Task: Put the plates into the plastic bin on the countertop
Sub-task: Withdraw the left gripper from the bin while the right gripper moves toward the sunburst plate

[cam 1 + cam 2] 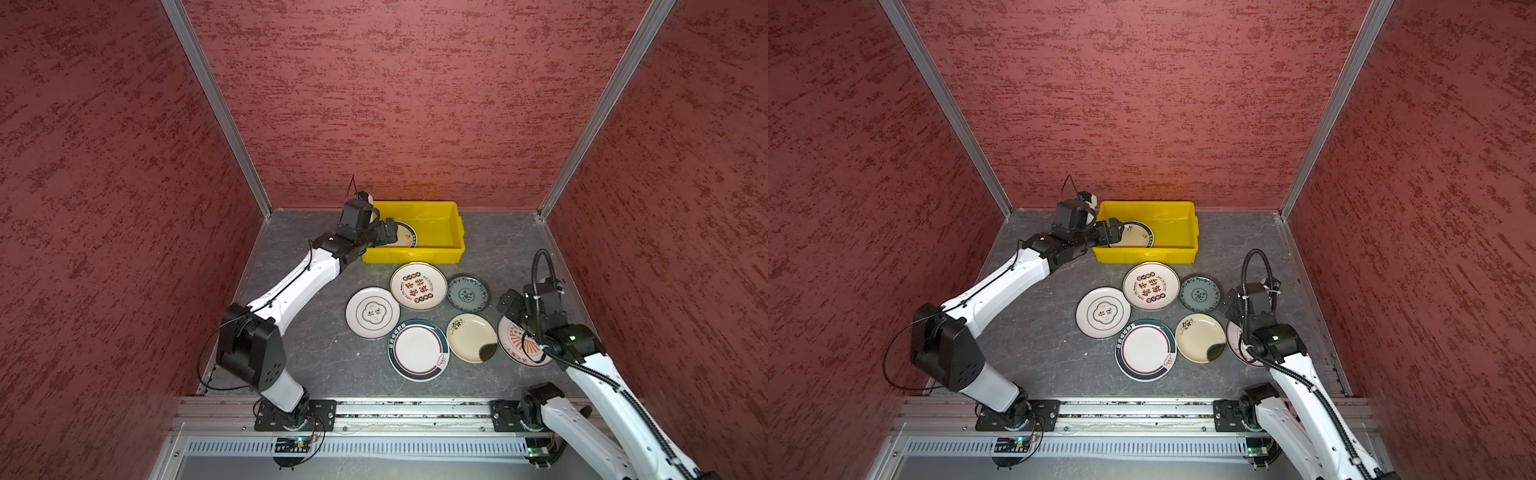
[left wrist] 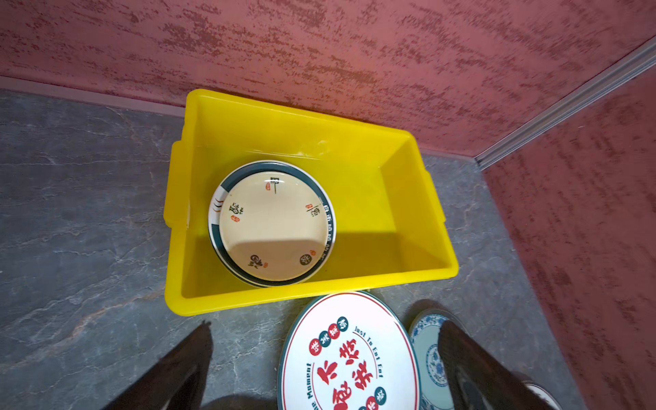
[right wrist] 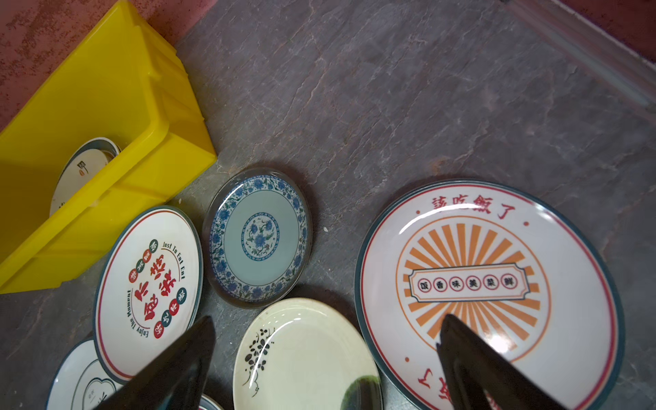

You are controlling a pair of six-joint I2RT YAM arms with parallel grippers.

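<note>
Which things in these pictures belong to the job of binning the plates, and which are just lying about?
Job: bin; stacked plates inside it; on the countertop, six plates not yet binned: red-lettered, blue, clover, teal-rimmed, cream, sunburst.
Not the job: walls; rails; cable duct.

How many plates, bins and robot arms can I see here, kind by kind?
Plates lying on the countertop: 6
Plates stacked inside the yellow bin: 2
Yellow bin: 1
Robot arms: 2
Total: 11
</note>
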